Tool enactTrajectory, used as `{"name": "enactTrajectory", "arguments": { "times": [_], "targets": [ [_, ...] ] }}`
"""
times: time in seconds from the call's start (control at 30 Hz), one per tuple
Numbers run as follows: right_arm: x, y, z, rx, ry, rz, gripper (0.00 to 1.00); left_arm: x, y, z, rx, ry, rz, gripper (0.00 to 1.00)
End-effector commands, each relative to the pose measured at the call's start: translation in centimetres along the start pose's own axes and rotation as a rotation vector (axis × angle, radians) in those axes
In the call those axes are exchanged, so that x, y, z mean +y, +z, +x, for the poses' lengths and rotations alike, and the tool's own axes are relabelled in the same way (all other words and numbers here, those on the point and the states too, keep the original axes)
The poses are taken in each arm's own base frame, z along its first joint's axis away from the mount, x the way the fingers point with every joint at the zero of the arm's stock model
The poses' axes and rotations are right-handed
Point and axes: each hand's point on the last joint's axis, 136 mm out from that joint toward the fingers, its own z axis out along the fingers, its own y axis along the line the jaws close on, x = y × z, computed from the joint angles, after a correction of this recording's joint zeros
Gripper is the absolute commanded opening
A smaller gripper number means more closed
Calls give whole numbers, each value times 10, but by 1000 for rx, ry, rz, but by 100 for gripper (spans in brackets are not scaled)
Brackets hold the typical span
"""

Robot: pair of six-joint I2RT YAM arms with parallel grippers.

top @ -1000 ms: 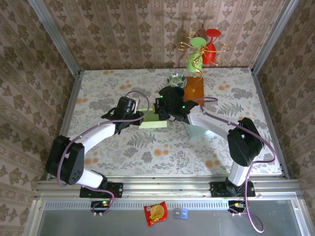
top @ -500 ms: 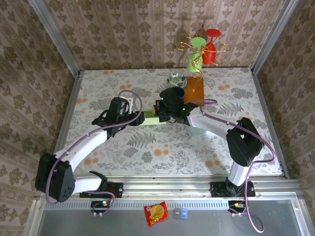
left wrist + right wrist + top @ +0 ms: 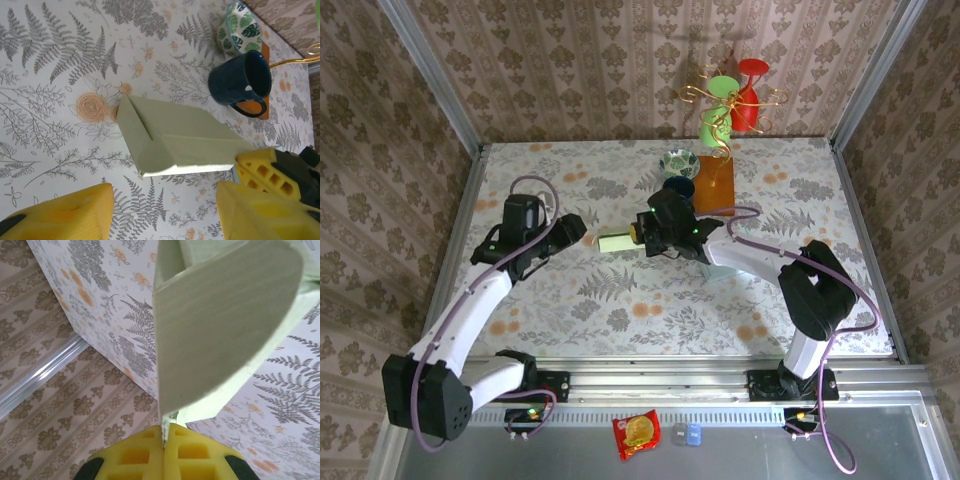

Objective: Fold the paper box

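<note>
Paper box: the pale green paper box [image 3: 618, 242] is held up, partly folded, over the middle of the floral surface [image 3: 570, 310], between the two arms. The left wrist view shows a diagonal crease on its top face.
Right jaws: closed on the end of the box nearest the right arm [image 3: 750, 255]. In the right wrist view, yellow fingers [image 3: 140, 460] pinch the thin card edge of a round-ended flap [image 3: 225, 325].
Left jaws: wide, with nothing between them. The left arm [image 3: 480, 295] holds them just left of the box, apart from it. Its own camera shows one yellow pad [image 3: 65, 212] low on the left and the other low on the right, with the box above the gap.
Box height: the gripped end is lifted off the surface.
Behind the box: a dark blue mug [image 3: 680, 187] and a leaf-patterned bowl [image 3: 678, 162], both beside an orange mat [image 3: 715, 185].
Far edge: a gold wire stand [image 3: 725, 100] carrying a green cup and a red cup.
Near ledge: a red snack packet [image 3: 636, 432].
</note>
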Motion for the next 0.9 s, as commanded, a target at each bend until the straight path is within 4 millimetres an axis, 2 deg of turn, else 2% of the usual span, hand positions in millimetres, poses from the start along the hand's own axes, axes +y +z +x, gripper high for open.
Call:
{"name": "enactTrajectory", "arguments": {
  "times": [0.0, 0.17, 0.4, 0.63, 0.87],
  "targets": [
    [-6, -9, 9, 39, -47, -6, 0, 3, 13, 18, 127, -77, 8, 55],
    [-17, -12, 7, 47, -81, -3, 0, 9, 34, 27, 163, -100, 31, 54],
    [-45, -1, 4, 93, -109, 48, 0, 16, 62, 39, 214, -102, 58, 51],
    [-60, 0, -4, 80, -119, 81, 10, 32, 88, 58, 276, -105, 42, 50],
    [-66, -1, -7, 74, -125, 102, 18, 39, 101, 64, 292, -93, 44, 45]
  ]
}}
